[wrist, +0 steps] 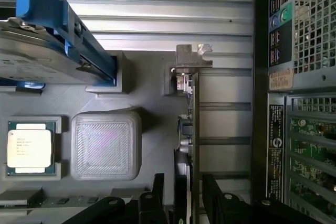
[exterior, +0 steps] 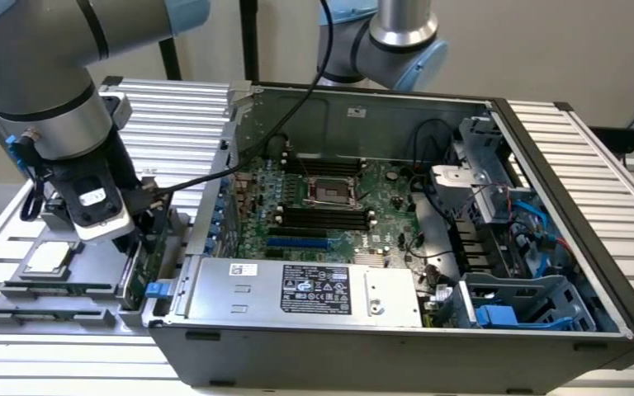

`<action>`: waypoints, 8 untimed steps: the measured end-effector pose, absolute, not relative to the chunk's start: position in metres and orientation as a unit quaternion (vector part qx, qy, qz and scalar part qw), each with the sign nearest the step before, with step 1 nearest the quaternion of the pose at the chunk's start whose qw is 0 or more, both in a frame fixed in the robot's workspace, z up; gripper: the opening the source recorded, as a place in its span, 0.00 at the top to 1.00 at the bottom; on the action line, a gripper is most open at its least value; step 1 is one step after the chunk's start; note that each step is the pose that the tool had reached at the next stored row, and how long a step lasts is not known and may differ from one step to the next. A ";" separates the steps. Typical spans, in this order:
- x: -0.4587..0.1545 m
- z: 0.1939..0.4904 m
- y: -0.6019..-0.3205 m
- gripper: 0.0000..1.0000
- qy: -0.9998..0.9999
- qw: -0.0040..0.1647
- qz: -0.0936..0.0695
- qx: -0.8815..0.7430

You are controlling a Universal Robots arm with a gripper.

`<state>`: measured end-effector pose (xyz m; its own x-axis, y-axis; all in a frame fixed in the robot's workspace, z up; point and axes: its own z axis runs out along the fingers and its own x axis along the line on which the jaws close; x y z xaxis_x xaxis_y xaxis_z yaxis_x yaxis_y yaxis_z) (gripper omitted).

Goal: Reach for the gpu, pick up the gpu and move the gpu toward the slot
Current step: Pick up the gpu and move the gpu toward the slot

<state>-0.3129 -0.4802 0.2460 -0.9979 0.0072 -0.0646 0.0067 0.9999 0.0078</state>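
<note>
The gpu (wrist: 190, 129) stands on its edge in a grey parts holder (wrist: 142, 85), beside the outside wall of the computer case. It reads as a thin dark strip with its silver bracket (wrist: 192, 59) at the far end. My gripper (wrist: 185, 203) is open. One finger (wrist: 157, 198) is on each side of the card, with small gaps between them and it. In the exterior view the gripper (exterior: 130, 238) hangs low over the gpu (exterior: 139, 264), at the exterior view's left of the case. The blue slot (exterior: 295, 243) lies on the motherboard inside the case.
The holder also carries a square silver CPU chip (wrist: 30, 148), a grey ribbed block (wrist: 105, 142) and a hard drive with blue rails (wrist: 47, 51). The open case (exterior: 405, 338) has a power supply (exterior: 306, 289) near its front wall. A second arm (exterior: 395, 41) stands behind.
</note>
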 end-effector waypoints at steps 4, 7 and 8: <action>-0.313 0.243 -0.479 0.58 0.999 0.033 0.001 0.003; -0.313 0.242 -0.478 0.58 0.999 0.034 0.001 0.003; -0.313 0.241 -0.478 0.58 0.999 0.034 0.001 0.003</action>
<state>-0.3133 -0.4783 0.2414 -0.9977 0.0069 -0.0673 0.0068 1.0000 0.0017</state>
